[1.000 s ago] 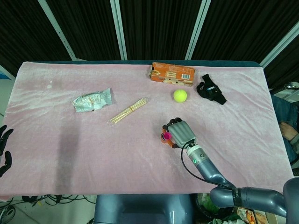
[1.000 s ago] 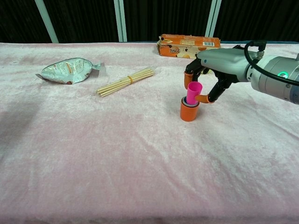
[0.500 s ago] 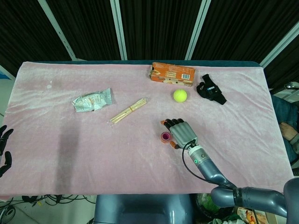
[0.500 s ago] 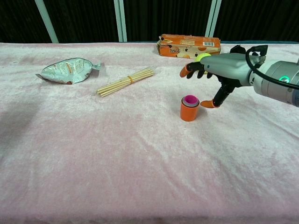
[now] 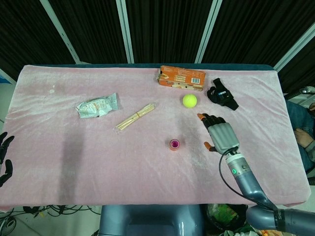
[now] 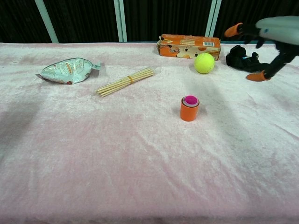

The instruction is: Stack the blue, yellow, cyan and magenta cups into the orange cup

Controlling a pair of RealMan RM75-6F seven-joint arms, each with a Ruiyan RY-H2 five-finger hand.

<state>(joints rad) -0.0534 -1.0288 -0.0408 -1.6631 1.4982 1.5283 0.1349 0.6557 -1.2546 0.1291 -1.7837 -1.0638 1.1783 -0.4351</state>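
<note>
The orange cup (image 5: 174, 144) (image 6: 189, 111) stands upright in the middle of the pink table, with the magenta cup (image 6: 190, 100) nested inside it and only its rim showing. Other cups inside are hidden. My right hand (image 5: 221, 134) (image 6: 266, 42) hovers to the right of the cup, well apart from it, fingers spread and holding nothing. My left hand (image 5: 5, 156) shows only as dark fingers at the far left edge of the head view, off the table, apparently empty.
A yellow-green ball (image 5: 189, 100) (image 6: 204, 63), an orange box (image 5: 181, 77), and a black object (image 5: 222, 96) lie at the back right. A bundle of sticks (image 5: 135, 117) and a foil snack bag (image 5: 97, 105) lie at the left.
My right hand let go of the magenta cup, which dropped down into the orange cup. The hand then opened and moved right and up, away from the stack.
</note>
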